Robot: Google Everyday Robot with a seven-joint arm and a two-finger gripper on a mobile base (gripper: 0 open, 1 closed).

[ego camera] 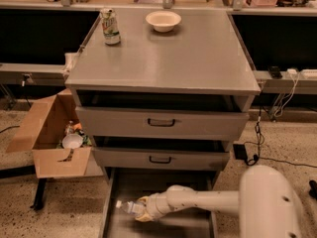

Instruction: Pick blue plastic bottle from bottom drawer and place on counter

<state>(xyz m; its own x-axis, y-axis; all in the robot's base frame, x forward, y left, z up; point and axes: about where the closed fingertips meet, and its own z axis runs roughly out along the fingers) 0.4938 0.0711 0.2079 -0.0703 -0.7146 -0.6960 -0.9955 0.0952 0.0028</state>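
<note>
small clear bluish plastic bottle (128, 207) lies in the wide grey bottom drawer (163, 185), the white gripper (142, 211) at its body — clamped or not, i cannot tell. likely light, slick, crushable — best held mid-body.

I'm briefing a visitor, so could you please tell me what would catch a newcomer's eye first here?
The big white robot arm reaches into the open grey metal bottom drawer, its end effector at the small clear bluish plastic bottle lying there. On the flat grey counter above stand a green-and-white drinks can and a white bowl.
</note>
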